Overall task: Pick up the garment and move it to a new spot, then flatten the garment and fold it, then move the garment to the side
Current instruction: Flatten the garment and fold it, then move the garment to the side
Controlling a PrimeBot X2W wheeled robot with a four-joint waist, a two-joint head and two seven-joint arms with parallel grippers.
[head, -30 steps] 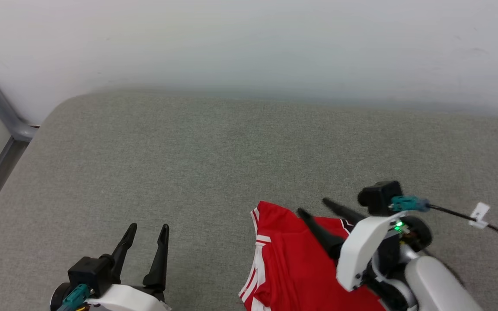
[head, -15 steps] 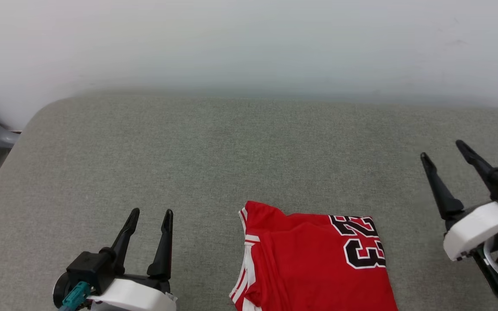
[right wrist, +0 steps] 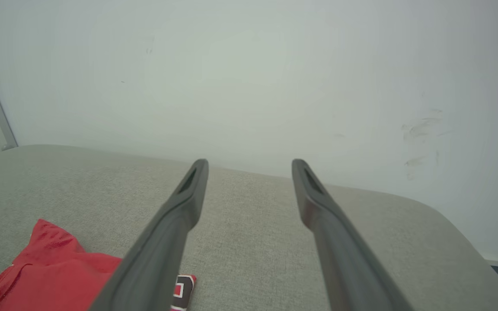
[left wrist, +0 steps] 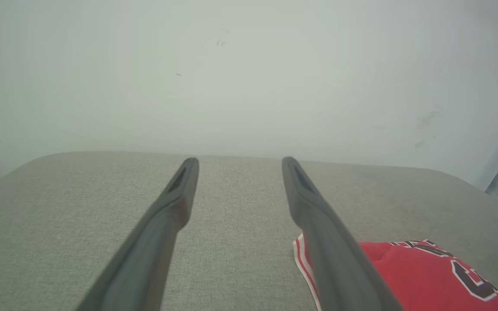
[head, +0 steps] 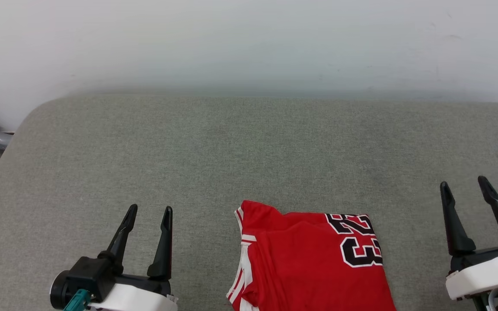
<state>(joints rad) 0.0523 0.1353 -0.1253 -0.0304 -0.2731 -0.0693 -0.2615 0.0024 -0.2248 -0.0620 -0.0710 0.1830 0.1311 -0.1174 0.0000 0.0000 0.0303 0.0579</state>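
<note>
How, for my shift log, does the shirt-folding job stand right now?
Looks done: the garment lies folded into a compact rectangle on the grey cushion. In hand: nothing; the left gripper and right gripper hang open, clear of it on either side. Left: perhaps only the move aside, which I cannot confirm.

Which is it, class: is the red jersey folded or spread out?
Folded: the garment lies as a compact block on the cushion, striped trim layered along its left edge, no sleeve spread out.
</note>
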